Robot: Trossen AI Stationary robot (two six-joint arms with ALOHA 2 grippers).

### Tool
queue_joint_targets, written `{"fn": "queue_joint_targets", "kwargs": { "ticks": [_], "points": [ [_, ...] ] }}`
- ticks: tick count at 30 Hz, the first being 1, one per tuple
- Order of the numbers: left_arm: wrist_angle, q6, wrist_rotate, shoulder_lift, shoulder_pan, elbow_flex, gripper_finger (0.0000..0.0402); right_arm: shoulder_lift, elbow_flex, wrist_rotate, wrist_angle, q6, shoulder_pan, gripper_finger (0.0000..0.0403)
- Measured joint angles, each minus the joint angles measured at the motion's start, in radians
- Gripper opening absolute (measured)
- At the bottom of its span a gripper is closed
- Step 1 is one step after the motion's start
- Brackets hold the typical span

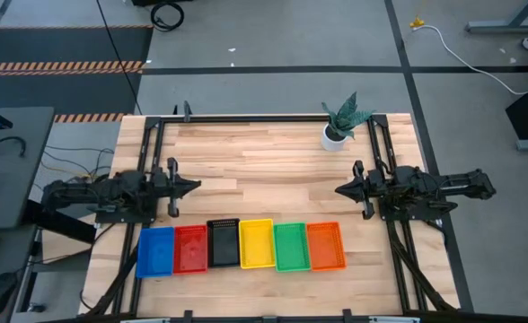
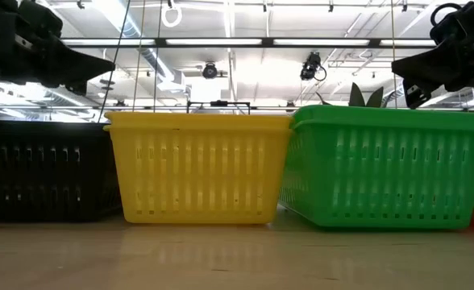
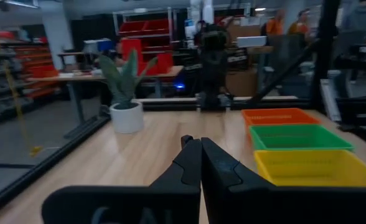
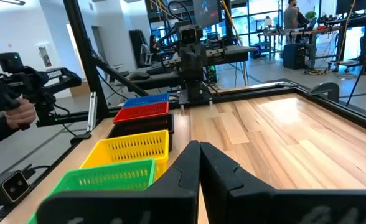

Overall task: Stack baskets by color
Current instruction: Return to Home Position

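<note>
Six basket stacks stand in a row along the table's near edge, resting on their bottoms: blue (image 1: pixel 154 250), red (image 1: pixel 190 248), black (image 1: pixel 223 243), yellow (image 1: pixel 256 243), green (image 1: pixel 291 246), orange (image 1: pixel 325 246). The low view shows the black (image 2: pixel 43 169), yellow (image 2: pixel 198 167) and green (image 2: pixel 386 165) ones close up. My left gripper (image 1: pixel 195 187) is shut and empty above the table's left side. My right gripper (image 1: pixel 339 189) is shut and empty above the right side. Both point level toward the table's middle, beyond the row.
A green plant in a white pot (image 1: pixel 340 126) stands at the table's far right. Dark frame rails (image 1: pixel 255 117) run along the far edge and both sides. Bare wood lies between the two grippers. A person's hand (image 4: pixel 18 112) holds a black jointed arm off the table's near side.
</note>
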Motion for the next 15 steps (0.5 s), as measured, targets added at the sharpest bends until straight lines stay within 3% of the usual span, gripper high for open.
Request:
{"fn": "queue_joint_targets", "kwargs": {
  "ticks": [6,15],
  "points": [
    [-0.018,-0.023,0.075,0.003,0.052,0.000,0.0006,0.000,0.000,0.000,0.000,0.000,0.000,0.0014],
    [0.013,-0.045,0.075,0.026,0.055,-0.001,0.0017,0.000,0.000,0.000,0.000,0.000,0.000,0.0014]
  ]
}}
